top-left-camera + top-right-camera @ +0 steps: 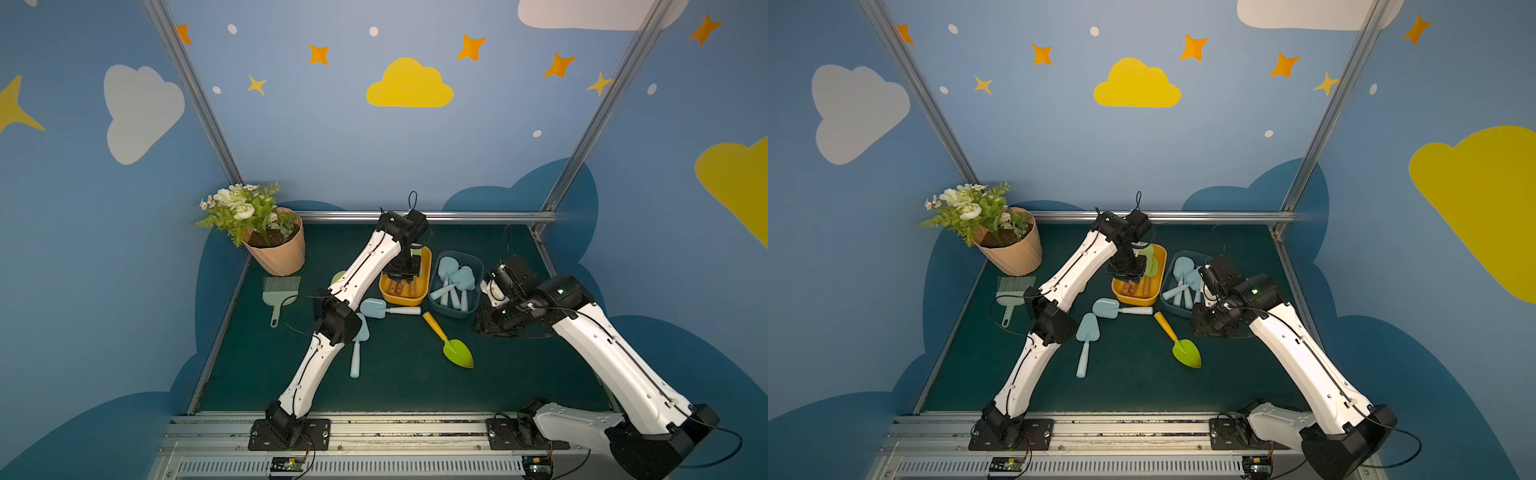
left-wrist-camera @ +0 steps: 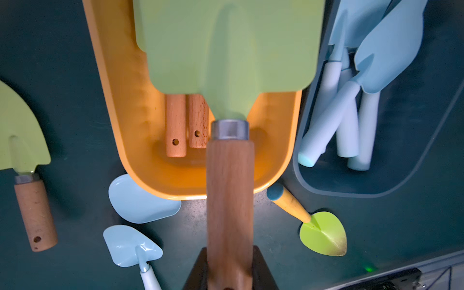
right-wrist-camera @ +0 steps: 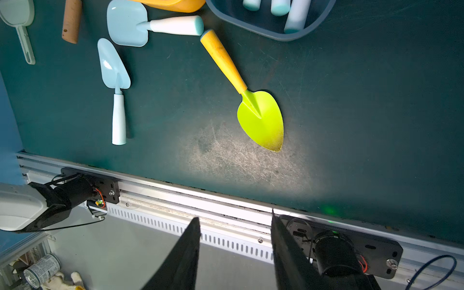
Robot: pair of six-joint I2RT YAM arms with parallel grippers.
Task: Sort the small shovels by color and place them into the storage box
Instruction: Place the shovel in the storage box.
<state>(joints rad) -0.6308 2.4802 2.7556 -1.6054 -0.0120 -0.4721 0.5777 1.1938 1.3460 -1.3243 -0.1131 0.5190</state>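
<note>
Left wrist view: left pincer (image 2: 229,268) clamped tight on the wooden handle of a green shovel (image 2: 229,62), its blade over the yellow box (image 2: 120,113) at frame centre; two wooden handles (image 2: 175,125) lie inside. To the right, blue box (image 2: 351,179) holding light blue shovels (image 2: 391,50). Right wrist view: right pincer (image 3: 235,218) part open, empty, lower frame; on the bench (image 3: 351,100), orange-handled shovel (image 3: 261,120) at centre, loose blue pair (image 3: 126,22) upper left
</note>
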